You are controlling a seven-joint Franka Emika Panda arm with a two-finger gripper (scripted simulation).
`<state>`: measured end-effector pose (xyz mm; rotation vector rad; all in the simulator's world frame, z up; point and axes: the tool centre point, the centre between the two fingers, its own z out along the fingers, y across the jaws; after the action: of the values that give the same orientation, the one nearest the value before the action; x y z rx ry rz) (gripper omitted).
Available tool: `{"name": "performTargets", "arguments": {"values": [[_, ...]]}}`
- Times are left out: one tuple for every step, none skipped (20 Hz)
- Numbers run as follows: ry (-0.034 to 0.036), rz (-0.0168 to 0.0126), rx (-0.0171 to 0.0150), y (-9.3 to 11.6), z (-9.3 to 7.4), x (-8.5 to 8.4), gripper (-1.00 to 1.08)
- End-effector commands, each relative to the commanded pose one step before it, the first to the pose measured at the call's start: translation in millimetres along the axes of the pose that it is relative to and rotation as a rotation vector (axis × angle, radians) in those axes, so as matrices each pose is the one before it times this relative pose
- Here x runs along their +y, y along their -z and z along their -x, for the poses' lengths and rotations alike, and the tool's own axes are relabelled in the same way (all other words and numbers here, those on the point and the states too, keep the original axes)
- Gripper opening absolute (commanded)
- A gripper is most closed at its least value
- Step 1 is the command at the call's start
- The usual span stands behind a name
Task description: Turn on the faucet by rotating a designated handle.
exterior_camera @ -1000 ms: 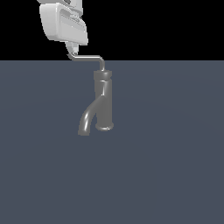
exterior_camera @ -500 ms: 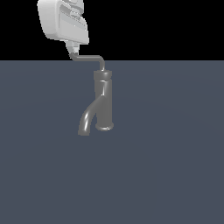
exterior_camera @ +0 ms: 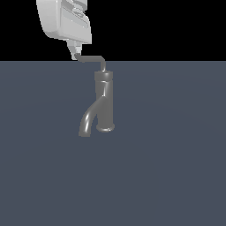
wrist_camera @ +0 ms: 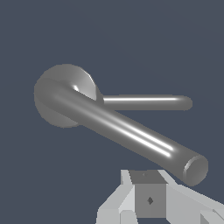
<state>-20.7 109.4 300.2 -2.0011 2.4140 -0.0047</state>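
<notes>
Overall: nothing but the tap and the arm is showing on the plain floor.
Claw: the gripper (exterior_camera: 74,54) is hanging high on the exterior view's left, tilted, with its pale body filling the upper corner; in the wrist view its pale fingers are showing at the bottom edge (wrist_camera: 148,199).
Claw state: I cannot tell whether the fingers are spread or closed, since the claw's tip is showing only small in the exterior view and the fingers only in part in the wrist view.
Handle: the handle (exterior_camera: 91,58) is running level from just under the claw's tip away toward the exterior view's right, then bending down into the tap's top; its near end is sitting right at the claw's tip, and contact cannot be judged.
Faucet: the faucet (exterior_camera: 104,103) is standing upright below and to the exterior view's right of the claw, its thick spout (exterior_camera: 89,118) curving down toward the exterior view's left.
Wrist view: the handle (wrist_camera: 131,133) is lying thick and close across the frame, with the thinner-looking spout (wrist_camera: 146,103) beyond it.
In the way: the handle is crossing between the camera and the tap body.
Surface: the floor (exterior_camera: 167,167) is spreading flat, dark slate blue and unmarked beneath the claw.
Room: the background (exterior_camera: 167,26) is showing solid black above the floor's edge.
</notes>
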Motion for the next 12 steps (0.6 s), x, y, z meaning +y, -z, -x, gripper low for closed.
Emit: {"name": "performTargets", "arguments": {"values": [[-0.00584,0.00464,0.00285,0.03,-9.04,7.01,-1.00],[0.00000,0.00000,0.00000,0.12,-1.91,2.45,-1.00],[0.00041,0.00055,-0.00006,-0.14,-1.73,2.37,-1.00],[0.00000,0.00000,0.00000,0.12,-1.92,2.46,-1.00],[0.00028,0.00040,-0.00004,-0.06,-1.80,2.40,-1.00],[0.00000,0.00000,0.00000,0.13,-1.93,2.48,-1.00],[0.00000,0.00000,0.00000,0.00,0.00,0.00,-1.00],[0.00306,-0.00480,0.00003,-0.13,4.21,-3.70,-1.00],[0.00000,0.00000,0.00000,0.16,-5.28,0.77,-1.00],[-0.00027,0.00063,-0.00005,-0.14,-5.47,0.53,-1.00],[-0.00020,0.00045,-0.00004,-0.05,-5.47,0.60,-1.00],[-0.00020,0.00044,-0.00003,-0.05,-5.51,0.61,-1.00]]}}
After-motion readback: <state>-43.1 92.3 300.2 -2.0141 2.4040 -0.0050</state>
